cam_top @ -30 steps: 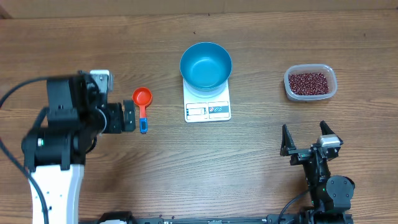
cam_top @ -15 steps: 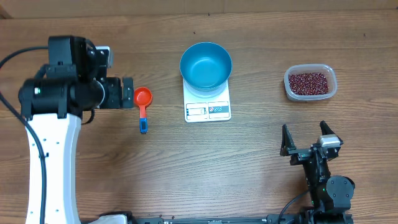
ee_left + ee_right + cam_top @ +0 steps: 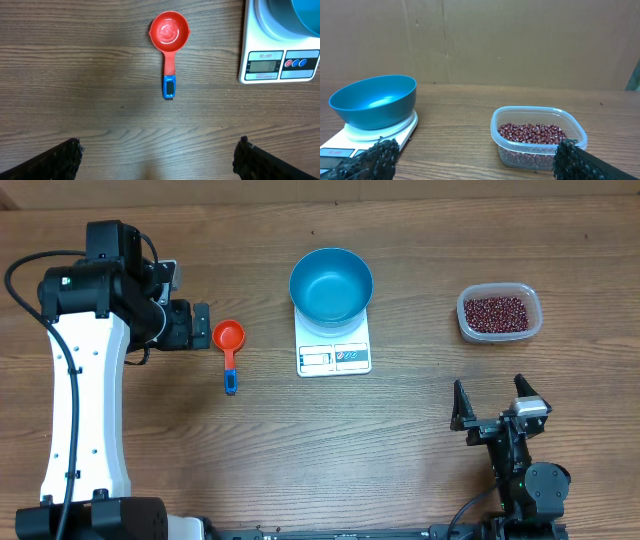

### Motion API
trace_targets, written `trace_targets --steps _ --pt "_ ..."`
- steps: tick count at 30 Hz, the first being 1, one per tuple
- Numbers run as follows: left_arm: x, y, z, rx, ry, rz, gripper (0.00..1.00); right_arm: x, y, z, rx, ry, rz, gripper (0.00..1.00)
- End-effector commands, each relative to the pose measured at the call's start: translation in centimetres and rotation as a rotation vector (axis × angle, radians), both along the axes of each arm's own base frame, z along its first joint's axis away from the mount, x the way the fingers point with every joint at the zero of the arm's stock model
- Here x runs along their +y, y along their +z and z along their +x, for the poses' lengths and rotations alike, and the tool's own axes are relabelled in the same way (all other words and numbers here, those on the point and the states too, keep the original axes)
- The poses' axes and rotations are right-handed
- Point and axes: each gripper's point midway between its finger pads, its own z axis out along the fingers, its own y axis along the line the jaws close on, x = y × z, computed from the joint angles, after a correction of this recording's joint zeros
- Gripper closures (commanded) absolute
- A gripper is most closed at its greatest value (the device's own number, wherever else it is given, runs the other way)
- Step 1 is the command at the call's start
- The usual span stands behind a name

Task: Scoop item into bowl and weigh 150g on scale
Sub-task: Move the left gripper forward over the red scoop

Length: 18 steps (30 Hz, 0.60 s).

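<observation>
Left gripper and right gripper gape empty; loose, glossy beans likely roll, so grasp the scoop by its blue-tipped handle.

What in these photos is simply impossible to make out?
- Reading on the scale: too small in the overhead view, too faint in the left wrist view, and cut off by the left edge in the right wrist view.
- The bowl: mostly cut off by the top right corner of the left wrist view.
- Depth of the beans: hidden by the cloudy wall of the tub in the right wrist view.
</observation>
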Motion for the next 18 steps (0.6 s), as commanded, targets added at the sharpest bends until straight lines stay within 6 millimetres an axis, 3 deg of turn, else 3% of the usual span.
trace_targets --steps 1,18 --pt "-0.1 0.8 0.8 -0.037 -0.019 -0.011 0.00 0.2 -0.2 0.0 -0.002 0.007 -0.002 0.00" --pt "-0.1 1.1 1.8 -0.079 -0.020 -0.010 0.00 0.2 -0.2 0.0 -0.002 0.007 -0.002 0.00"
